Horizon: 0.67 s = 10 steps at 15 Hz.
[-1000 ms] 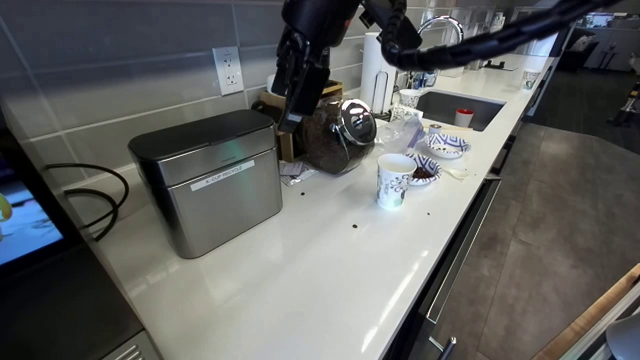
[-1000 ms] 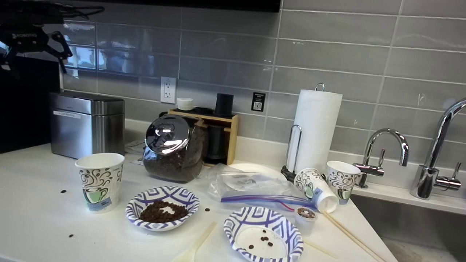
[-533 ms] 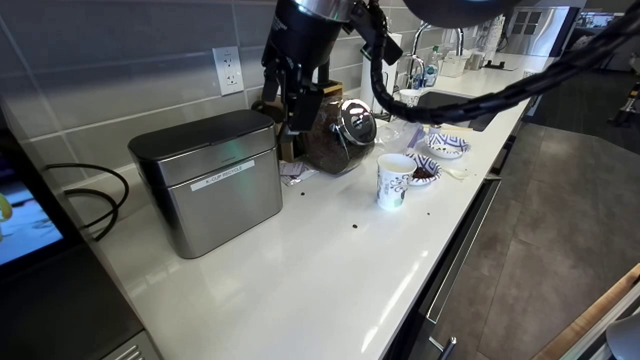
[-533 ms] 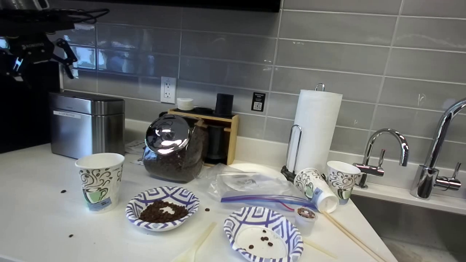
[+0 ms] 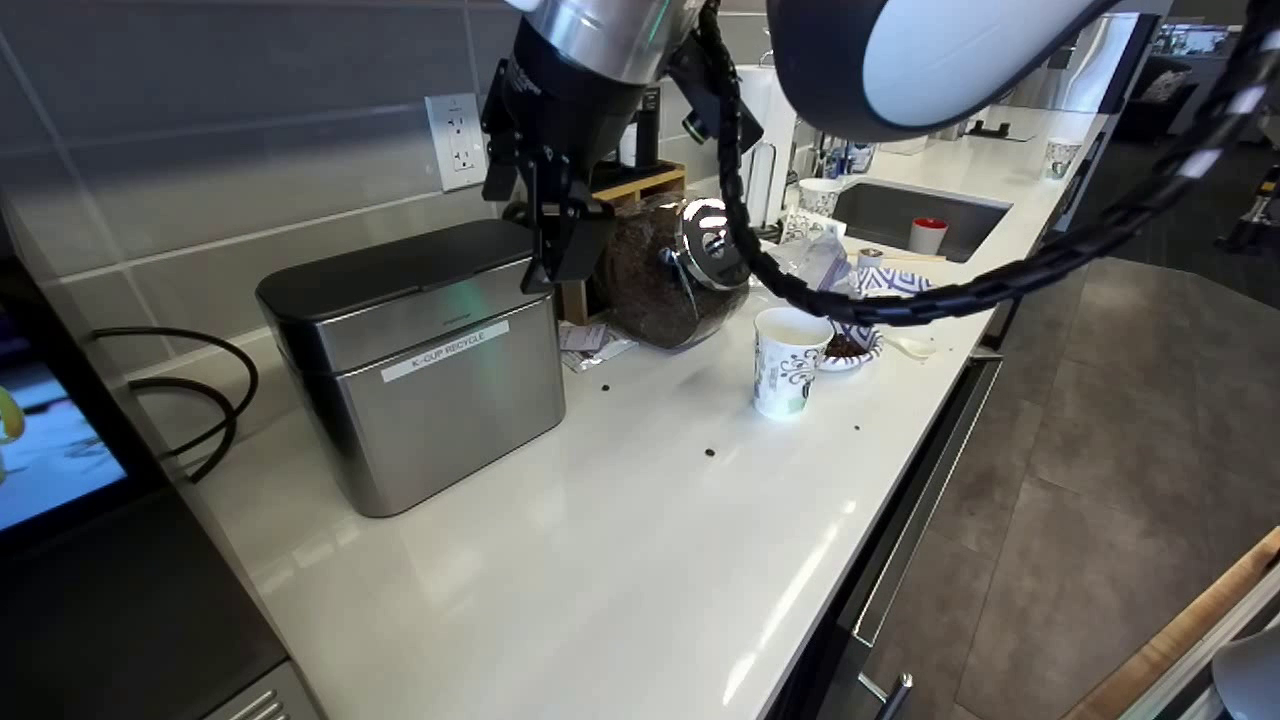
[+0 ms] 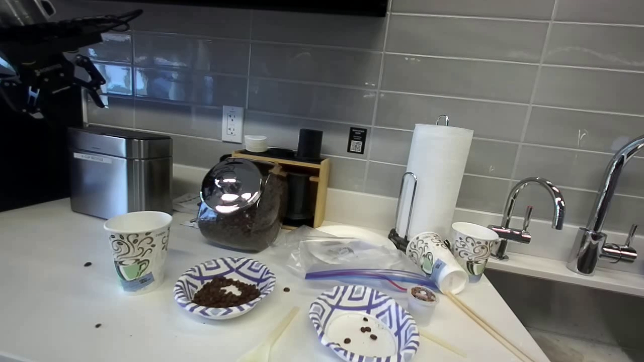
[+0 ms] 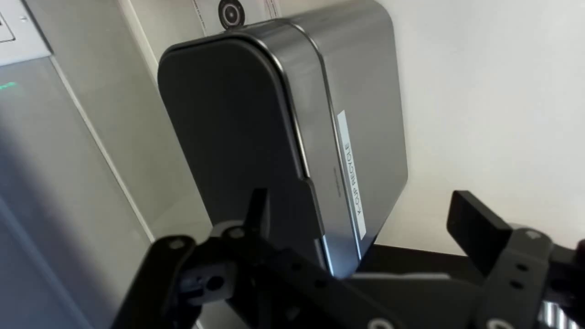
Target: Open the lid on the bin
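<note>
At left in an exterior view, round-cornered brushed-steel bin [image 5: 460, 415] is standing on glossy counter [image 5: 600, 560]; flat dark lid [image 5: 395, 268] is lying closed on top. Pincer [image 7: 365, 214] is pointing down near the lid, jaws spread; farther right, white-shelled arm [image 5: 960, 60] is hanging overhead.

The bin [image 7: 368, 91] is silver-grey, its lid [image 7: 224, 119] and the fingers [image 7: 475, 228] black, the bowls [image 6: 363, 300] white with violet-blue diamonds.

Brushed-mtl. bin [image 5: 440, 408] w/ matt lid [image 5: 400, 268]
</note>
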Available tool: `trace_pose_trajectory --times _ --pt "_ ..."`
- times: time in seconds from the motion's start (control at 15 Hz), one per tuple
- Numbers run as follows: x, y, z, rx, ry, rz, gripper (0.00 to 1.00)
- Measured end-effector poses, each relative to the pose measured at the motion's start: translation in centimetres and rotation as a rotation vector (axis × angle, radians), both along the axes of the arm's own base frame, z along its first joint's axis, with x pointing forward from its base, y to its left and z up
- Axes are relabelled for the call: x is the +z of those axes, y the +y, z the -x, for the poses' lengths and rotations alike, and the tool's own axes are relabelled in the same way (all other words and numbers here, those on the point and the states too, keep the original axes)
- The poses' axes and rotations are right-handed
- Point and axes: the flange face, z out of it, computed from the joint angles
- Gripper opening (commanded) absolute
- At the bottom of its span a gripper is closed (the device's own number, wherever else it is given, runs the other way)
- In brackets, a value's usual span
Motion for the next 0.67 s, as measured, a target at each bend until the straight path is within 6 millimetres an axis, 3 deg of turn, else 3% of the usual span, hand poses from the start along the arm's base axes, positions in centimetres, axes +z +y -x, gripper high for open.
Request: trace_pose_trajectory --times 0.67 --pt "-1.0 1.6 -1.2 0.043 -0.099 0.047 1.00"
